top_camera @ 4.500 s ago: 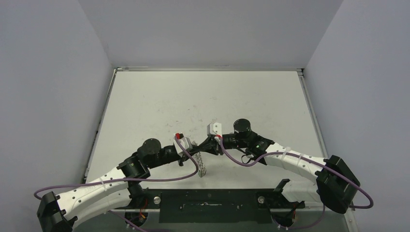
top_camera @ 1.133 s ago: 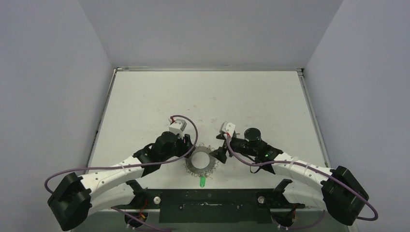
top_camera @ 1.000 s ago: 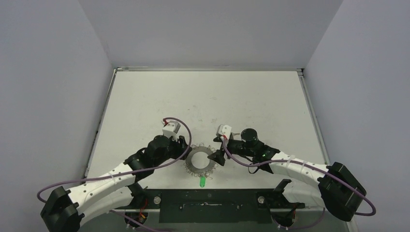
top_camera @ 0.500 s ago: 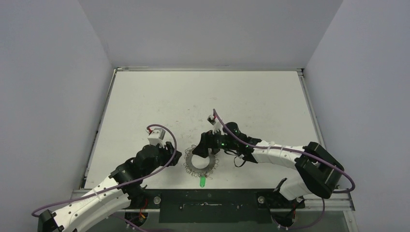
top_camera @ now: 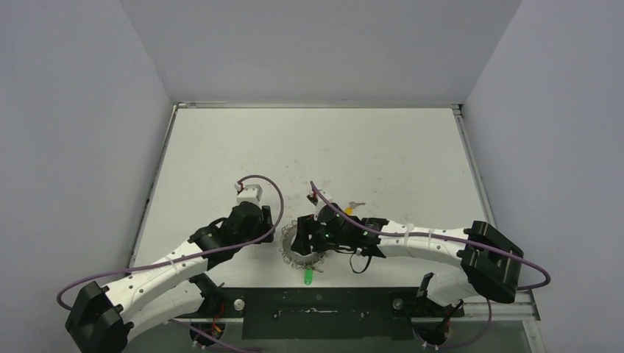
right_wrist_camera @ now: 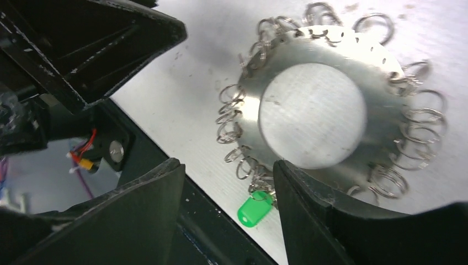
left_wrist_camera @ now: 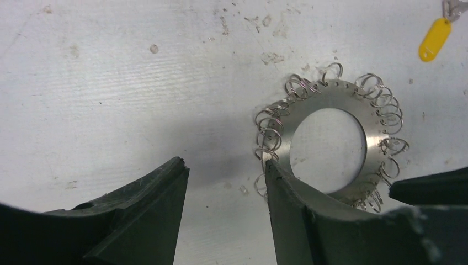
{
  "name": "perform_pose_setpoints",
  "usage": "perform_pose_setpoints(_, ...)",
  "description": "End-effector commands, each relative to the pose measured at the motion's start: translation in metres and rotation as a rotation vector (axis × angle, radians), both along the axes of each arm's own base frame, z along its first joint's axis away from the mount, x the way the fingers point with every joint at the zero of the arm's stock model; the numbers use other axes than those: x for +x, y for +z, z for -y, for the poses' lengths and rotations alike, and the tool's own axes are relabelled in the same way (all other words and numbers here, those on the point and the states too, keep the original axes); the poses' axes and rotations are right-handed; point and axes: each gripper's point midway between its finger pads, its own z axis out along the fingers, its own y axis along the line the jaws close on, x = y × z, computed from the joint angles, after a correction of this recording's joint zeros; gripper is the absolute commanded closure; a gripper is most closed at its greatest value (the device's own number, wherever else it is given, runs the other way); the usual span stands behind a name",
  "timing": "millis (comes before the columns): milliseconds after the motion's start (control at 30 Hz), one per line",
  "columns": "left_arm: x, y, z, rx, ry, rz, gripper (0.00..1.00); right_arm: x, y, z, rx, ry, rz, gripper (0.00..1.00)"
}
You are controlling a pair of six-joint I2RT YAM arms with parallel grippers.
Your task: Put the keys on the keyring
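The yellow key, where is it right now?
In the left wrist view, the yellow key lies loose on the table at the top right corner, apart from the keyring.

From above, the right arm (top_camera: pixel 412 239) covers most of the keyring (top_camera: pixel 292 255). The left wrist view's edge crops the blade of the yellow key (left_wrist_camera: pixel 435 38).

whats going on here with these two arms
A keyring lies flat on the table. The left gripper and the right gripper both hang open at its edge, holding nothing. The green key sits at the ring's near rim, seemingly hooked on a loop. The yellow key lies loose on the table, apart from the ring.
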Motion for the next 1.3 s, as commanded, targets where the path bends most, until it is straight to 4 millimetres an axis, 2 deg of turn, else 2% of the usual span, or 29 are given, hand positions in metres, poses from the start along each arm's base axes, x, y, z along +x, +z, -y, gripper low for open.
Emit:
perform_pose_setpoints(0, 0.016, 0.01, -0.007, 0.03, 0.041, 0.0, 0.48, 0.023, 0.011, 0.022, -0.145, -0.176, 0.077, 0.41)
perform_pose_setpoints(333, 0.023, 0.002, -0.048, -0.006, 0.203, -0.037, 0.48, 0.032, 0.013, 0.038, -0.377, -0.186, 0.15, 0.45)
perform_pose_setpoints(400, 0.022, 0.003, -0.054, -0.018, 0.229, -0.037, 0.48, 0.033, 0.015, 0.036, -0.387, -0.176, 0.157, 0.47)
perform_pose_setpoints(500, 0.023, 0.006, -0.053, -0.043, 0.233, -0.023, 0.48, 0.03, 0.016, 0.029, -0.387, -0.147, 0.145, 0.53)
perform_pose_setpoints(633, 0.024, 0.007, -0.049, -0.059, 0.218, -0.024, 0.48, 0.015, 0.013, 0.008, -0.357, -0.09, 0.109, 0.59)
perform_pose_setpoints(933, 0.023, 0.006, -0.042, -0.089, 0.187, -0.029, 0.48, 0.002, 0.001, -0.016, -0.342, -0.048, 0.067, 0.6)
perform_pose_setpoints(1267, 0.023, 0.004, -0.04, -0.104, 0.184, -0.024, 0.48, -0.009, -0.018, -0.032, -0.329, -0.016, -0.001, 0.61)
